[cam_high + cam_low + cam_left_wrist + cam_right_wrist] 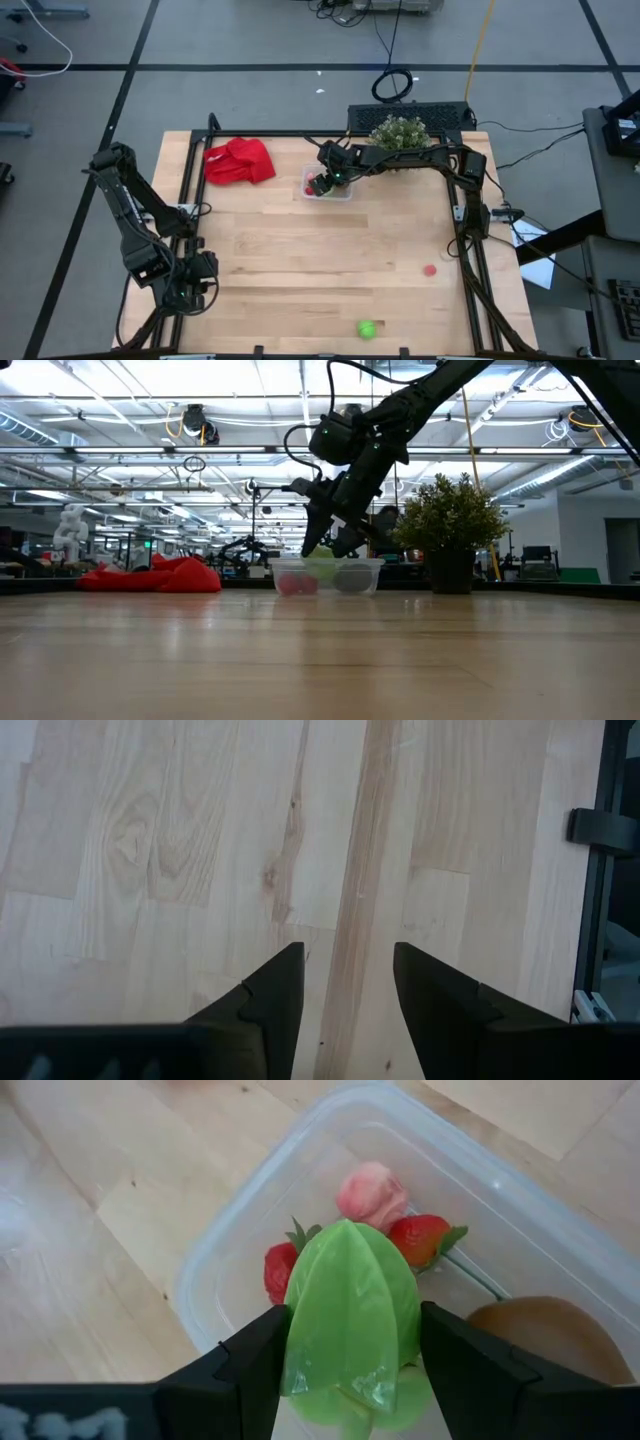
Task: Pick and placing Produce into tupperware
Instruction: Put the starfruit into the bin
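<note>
The clear tupperware (330, 190) stands at the table's far middle. In it lie two red strawberries (279, 1270), a pink piece (370, 1190) and a brown oval (545, 1335). My right gripper (352, 1318) hangs over the tupperware (365, 575), shut on a ribbed bright green piece (350, 1280). A small red piece (430, 270) and a green piece (367, 329) rest on the wood at the near right. My left gripper (348, 970) stands open over bare wood near the table's near left corner (195, 288). My right gripper pinches the green piece by its two opposite sides (300, 1345) between its two fingers. The fingers (312, 540) slant down from the table's right and far side. The piece sits above the strawberries, pointed end away from the wrist; whether its underside touches anything, I cannot tell.
A crumpled red cloth (240, 162) lies at the far left. A bushy potted plant (398, 133) stands at the far edge, just right of the tupperware. Black frame rails (185, 200) run along the table's sides.
</note>
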Robot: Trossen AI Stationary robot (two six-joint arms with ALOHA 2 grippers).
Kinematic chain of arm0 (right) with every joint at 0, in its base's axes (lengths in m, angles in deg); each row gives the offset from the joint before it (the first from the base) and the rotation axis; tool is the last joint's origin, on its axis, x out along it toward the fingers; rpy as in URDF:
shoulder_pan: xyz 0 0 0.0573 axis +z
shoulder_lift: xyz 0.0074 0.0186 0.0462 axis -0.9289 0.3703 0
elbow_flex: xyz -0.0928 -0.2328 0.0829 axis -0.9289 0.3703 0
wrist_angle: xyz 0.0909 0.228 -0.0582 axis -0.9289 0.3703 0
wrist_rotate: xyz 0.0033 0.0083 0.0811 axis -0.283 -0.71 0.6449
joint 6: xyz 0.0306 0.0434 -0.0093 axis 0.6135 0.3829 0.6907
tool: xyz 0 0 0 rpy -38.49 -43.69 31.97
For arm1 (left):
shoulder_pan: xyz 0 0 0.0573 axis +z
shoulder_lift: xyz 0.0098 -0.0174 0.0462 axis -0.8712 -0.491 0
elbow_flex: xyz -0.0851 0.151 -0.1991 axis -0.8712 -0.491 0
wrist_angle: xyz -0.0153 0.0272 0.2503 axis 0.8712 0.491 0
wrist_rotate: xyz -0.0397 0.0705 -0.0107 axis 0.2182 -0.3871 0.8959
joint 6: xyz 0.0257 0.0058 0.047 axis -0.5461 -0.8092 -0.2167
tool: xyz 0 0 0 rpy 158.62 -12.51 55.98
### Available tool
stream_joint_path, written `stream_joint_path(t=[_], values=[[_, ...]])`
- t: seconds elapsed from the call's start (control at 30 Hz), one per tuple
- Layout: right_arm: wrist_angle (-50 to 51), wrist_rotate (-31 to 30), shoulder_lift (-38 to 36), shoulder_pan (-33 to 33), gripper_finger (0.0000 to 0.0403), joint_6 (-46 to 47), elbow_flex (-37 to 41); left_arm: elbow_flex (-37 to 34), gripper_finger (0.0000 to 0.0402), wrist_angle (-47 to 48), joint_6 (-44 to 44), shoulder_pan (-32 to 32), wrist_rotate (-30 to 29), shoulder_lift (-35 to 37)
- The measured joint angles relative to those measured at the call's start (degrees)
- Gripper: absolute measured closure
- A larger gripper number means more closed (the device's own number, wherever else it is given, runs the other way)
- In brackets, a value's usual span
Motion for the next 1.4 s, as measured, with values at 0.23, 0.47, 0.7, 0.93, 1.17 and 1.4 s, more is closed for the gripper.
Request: stream_joint_path(t=[0.23, 0.47, 0.7, 0.93, 1.17, 1.4], values=[[0.0, 0.0, 0.0, 0.0, 0.02, 2.9, 0.0, 0.0, 0.0243, 0.0, 0.0, 0.0, 0.0, 0.0], [-1.3, 0.0, 0.0, 0.0, 0.0199, 3.0, 0.0, 0.0, 0.0243, 0.0, 0.1, 0.0, 0.0, 0.0], [-3.0, 4.2, 0.0, -0.8, 0.0199, 1.3, 0.0, 0.0, 0.0243, 0.0, 0.1, 0.0, 0.0, 0.0], [-3.2, 5.9, 0.0, -1.5, 0.0199, 2.8, 0.0, 0.0, 0.0243, 0.0, 0.2, 0.0, 0.0, 0.0], [-3.2, 6.0, 0.0, -1.5, 0.0188, 3.0, 0.0, 0.0, 0.0243, 0.0, 0.2, 0.0, -0.1, 0.0], [-3.2, 6.0, 0.0, -1.5, 0.0168, 3.0, 0.0, 0.0, 0.0243, 0.0, 0.2, 0.0, -0.1, 0.0]])
